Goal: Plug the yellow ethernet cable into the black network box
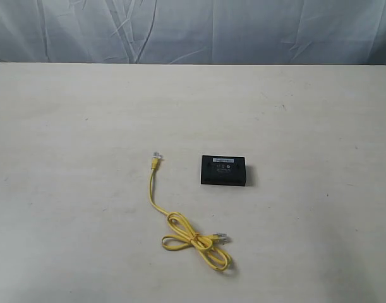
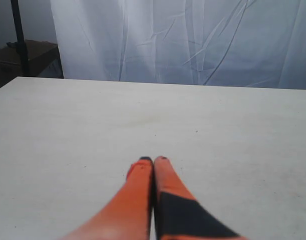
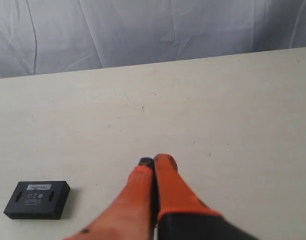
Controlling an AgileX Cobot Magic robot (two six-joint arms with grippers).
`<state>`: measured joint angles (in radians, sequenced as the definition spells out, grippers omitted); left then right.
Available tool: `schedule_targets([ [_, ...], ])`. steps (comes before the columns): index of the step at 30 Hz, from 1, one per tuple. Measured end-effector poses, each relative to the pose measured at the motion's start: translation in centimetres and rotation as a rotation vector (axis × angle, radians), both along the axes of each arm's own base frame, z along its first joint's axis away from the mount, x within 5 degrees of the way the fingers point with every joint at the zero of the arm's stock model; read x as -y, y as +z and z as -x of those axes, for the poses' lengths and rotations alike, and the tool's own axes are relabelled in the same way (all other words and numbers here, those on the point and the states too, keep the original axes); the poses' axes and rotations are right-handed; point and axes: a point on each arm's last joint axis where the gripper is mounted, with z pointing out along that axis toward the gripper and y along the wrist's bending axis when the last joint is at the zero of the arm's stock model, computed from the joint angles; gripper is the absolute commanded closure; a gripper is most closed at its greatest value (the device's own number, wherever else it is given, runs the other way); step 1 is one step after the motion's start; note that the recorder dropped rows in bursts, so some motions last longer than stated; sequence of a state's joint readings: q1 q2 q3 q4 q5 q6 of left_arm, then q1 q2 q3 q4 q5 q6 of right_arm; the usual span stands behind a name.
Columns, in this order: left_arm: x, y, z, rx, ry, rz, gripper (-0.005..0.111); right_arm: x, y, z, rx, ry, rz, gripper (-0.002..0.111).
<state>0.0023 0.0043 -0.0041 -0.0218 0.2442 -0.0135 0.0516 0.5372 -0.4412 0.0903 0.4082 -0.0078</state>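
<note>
The orange two-fingered tool [image 2: 153,159], black at its tips and along one flank, reaches out over a pale, matte table [image 2: 82,125], its fingers pressed flat together. The table's surface shows only a few tiny dark specks. Beyond the far edge hangs a creased white cloth curtain [image 2: 193,40]. Beside the curtain stand a thin black pole [image 2: 18,40] and a dark brown box [image 2: 32,56].

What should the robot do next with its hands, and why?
Probably open the right hand and reach for the yellow ethernet cable at the plug lying beside the black network box. Both it and the left hand are shut and hold nothing. The cable lies loose on the table, with that plug apart from the box.
</note>
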Motion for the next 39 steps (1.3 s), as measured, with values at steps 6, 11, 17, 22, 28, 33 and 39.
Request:
schedule_targets([
  [6,0.0,0.0,0.0,0.000,0.000,0.000,0.107,-0.4,-0.4,-4.1,-0.092,-0.021,-0.096,0.109],
  [11,0.0,0.0,0.0,0.000,0.000,0.000,0.107,-2.2,-1.7,-7.6,-0.315,0.036,-0.142,0.109],
  [17,0.0,0.0,0.0,0.000,0.000,0.000,0.107,-8.3,-1.9,-12.9,-0.523,0.237,-0.122,0.109],
  [22,0.0,0.0,0.0,0.000,0.000,0.000,0.107,-16.2,-3.2,-16.0,-0.629,0.401,-0.088,0.109],
  [28,0.0,0.0,0.0,0.000,0.000,0.000,0.107,-25.5,-8.0,-17.8,-0.785,0.466,0.005,0.109],
  [33,0.0,0.0,0.0,0.000,0.000,0.000,0.107,-32.5,-11.3,-18.2,-0.821,0.424,0.102,0.109],
  [39,0.0,0.0,0.0,0.000,0.000,0.000,0.107,-33.4,-13.5,-18.8,-0.875,0.330,0.080,0.109],
])
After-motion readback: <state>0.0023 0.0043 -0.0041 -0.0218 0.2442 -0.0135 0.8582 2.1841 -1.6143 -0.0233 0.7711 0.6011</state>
